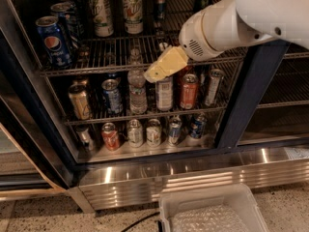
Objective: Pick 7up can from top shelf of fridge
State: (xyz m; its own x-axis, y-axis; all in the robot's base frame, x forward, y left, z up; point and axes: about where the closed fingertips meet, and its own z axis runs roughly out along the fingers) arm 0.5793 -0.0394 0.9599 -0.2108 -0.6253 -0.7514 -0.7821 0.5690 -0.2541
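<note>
The fridge [247,95] stands open, with a dark interior. On its top shelf [116,57], a chrome wire rack, two whitish cans with green lettering stand side by side at the back: the 7up can [132,11] and one like it [101,14]. Blue Pepsi cans [53,40] stand at the shelf's left end. My gripper [152,74], yellowish on a white arm [227,25], hangs in front of the top shelf's front rail. It is below and a little right of the 7up cans, apart from them, and holds nothing.
The middle shelf holds cans and a clear bottle [137,88]. The bottom shelf holds several small cans [153,132]. The open door's frame [29,129] runs down the left. A white plastic bin [212,211] sits on the floor in front.
</note>
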